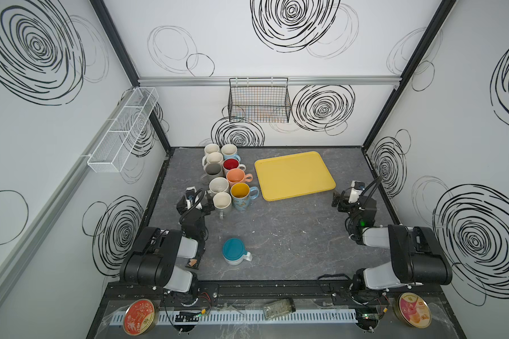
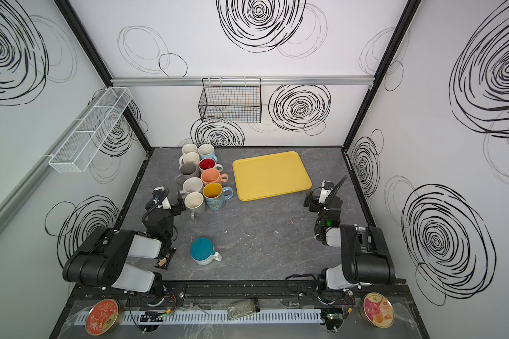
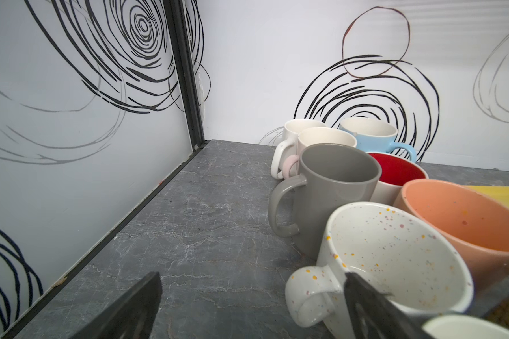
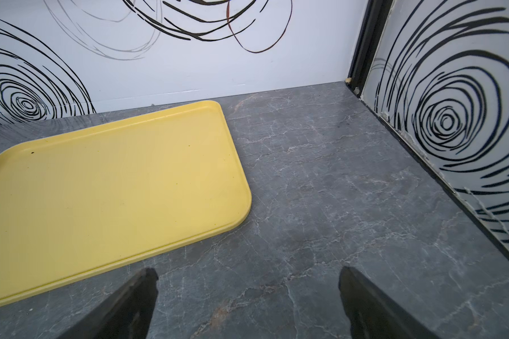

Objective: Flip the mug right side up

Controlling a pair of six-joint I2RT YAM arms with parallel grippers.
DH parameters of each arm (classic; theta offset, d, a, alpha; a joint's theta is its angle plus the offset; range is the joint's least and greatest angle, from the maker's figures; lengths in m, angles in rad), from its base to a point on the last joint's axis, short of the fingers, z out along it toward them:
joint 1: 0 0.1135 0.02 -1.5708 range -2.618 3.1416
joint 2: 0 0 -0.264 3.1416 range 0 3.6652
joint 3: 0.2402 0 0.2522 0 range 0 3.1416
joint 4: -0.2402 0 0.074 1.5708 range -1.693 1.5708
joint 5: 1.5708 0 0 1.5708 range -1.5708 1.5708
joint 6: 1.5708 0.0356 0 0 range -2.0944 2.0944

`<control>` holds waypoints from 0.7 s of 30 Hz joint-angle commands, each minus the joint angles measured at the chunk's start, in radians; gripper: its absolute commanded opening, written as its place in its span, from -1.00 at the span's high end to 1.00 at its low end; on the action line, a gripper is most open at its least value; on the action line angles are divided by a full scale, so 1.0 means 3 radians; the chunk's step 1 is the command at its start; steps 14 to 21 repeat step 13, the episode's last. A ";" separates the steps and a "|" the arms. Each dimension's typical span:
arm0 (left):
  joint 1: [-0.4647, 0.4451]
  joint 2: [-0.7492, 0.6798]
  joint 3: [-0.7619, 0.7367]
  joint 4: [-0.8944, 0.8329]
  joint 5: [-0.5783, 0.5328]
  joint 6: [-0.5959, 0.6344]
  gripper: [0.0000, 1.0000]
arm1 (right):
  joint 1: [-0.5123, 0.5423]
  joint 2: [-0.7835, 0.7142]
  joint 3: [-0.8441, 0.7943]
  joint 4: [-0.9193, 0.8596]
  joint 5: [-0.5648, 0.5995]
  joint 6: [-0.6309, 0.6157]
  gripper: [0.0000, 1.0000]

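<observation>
My left jaws stand released and hold nothing, just beside a tight cluster of upright ceramic mugs. Nearest is a white speckled mug (image 3: pixel 394 264) with coloured flecks and a rounded loop handle. One jaw overlaps that handle in the left wrist view, and I cannot tell whether they touch. Beyond it sit a glossy grey mug (image 3: pixel 332 190), a matte peach mug (image 3: pixel 467 217), a red-lined mug (image 3: pixel 394 170) and a pale blue mug (image 3: pixel 370 135). My right jaws are also spread wide and bare, over the grey counter (image 4: pixel 335 190), whose surface is veined with pale lines like stone. Just ahead of them, to the side, lies a smooth yellow tray (image 4: pixel 115 190) with rounded corners and a low raised lip. The mug (image 1: pixel 234 251) I am to turn stands upside down on the counter in both top views. It is well behind my left jaws, back toward my arm bases, and far from my right jaws. Its flat round teal base faces up, its body below is pale, and its white handle sticks out toward my right side.
</observation>
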 commanded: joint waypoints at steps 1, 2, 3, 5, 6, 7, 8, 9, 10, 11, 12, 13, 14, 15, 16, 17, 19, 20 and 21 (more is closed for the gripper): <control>-0.0029 0.0024 0.0066 0.0219 -0.0057 0.0054 -0.98 | 0.0017 0.0025 0.0059 -0.0012 0.0040 -0.0025 -1.00; -0.0034 0.0025 0.0065 0.0219 -0.0061 0.0054 -0.99 | 0.0018 0.0023 0.0059 -0.0012 0.0040 -0.0025 -1.00; -0.0034 0.0030 0.0071 0.0211 -0.0063 0.0057 -0.98 | 0.0016 0.0023 0.0058 -0.0012 0.0041 -0.0025 -1.00; -0.0039 0.0039 0.0087 0.0181 -0.0073 0.0059 -0.98 | 0.0016 0.0025 0.0062 -0.0012 0.0040 -0.0025 -1.00; -0.0049 0.0051 0.0102 0.0169 -0.0088 0.0067 -0.98 | 0.0017 0.0023 0.0061 -0.0012 0.0039 -0.0025 -1.00; -0.0049 0.0051 0.0111 0.0160 -0.0089 0.0065 -0.98 | 0.0015 0.0023 0.0059 -0.0012 0.0041 -0.0025 -1.00; -0.0045 0.0055 0.0115 0.0148 -0.0080 0.0065 -0.98 | 0.0017 0.0019 0.0060 -0.0012 0.0041 -0.0026 -1.00; -0.0035 0.0046 0.0112 0.0151 -0.0069 0.0062 -0.99 | 0.0016 0.0020 0.0058 -0.0012 0.0041 -0.0025 -1.00; -0.0039 0.0033 0.0099 0.0160 -0.0069 0.0060 -0.98 | 0.0016 0.0020 0.0052 -0.0012 0.0038 -0.0025 -1.00; -0.0037 0.0030 0.0088 0.0176 -0.0062 0.0059 -0.98 | 0.0017 0.0013 0.0052 -0.0012 0.0039 -0.0025 -1.00; -0.0034 0.0025 0.0077 0.0193 -0.0054 0.0055 -0.98 | 0.0017 0.0016 0.0056 -0.0007 0.0040 -0.0025 -1.00; -0.0034 0.0020 0.0069 0.0205 -0.0057 0.0058 -0.98 | 0.0019 0.0017 0.0055 -0.0009 0.0045 -0.0025 -1.00; -0.0034 0.0020 0.0069 0.0205 -0.0057 0.0058 -0.98 | 0.0019 0.0017 0.0055 -0.0009 0.0045 -0.0025 -1.00; -0.0034 0.0020 0.0069 0.0205 -0.0057 0.0058 -0.98 | 0.0019 0.0017 0.0055 -0.0009 0.0045 -0.0025 -1.00; -0.0034 0.0020 0.0069 0.0205 -0.0057 0.0058 -0.98 | 0.0019 0.0017 0.0055 -0.0009 0.0045 -0.0025 -1.00; -0.0034 0.0020 0.0069 0.0205 -0.0057 0.0058 -0.98 | 0.0019 0.0017 0.0055 -0.0009 0.0045 -0.0025 -1.00; -0.0034 0.0020 0.0069 0.0205 -0.0057 0.0058 -0.98 | 0.0019 0.0017 0.0055 -0.0009 0.0045 -0.0025 -1.00; -0.0034 0.0020 0.0069 0.0205 -0.0057 0.0058 -0.98 | 0.0019 0.0017 0.0055 -0.0009 0.0045 -0.0025 -1.00; -0.0034 0.0020 0.0069 0.0205 -0.0057 0.0058 -0.98 | 0.0019 0.0017 0.0055 -0.0009 0.0045 -0.0025 -1.00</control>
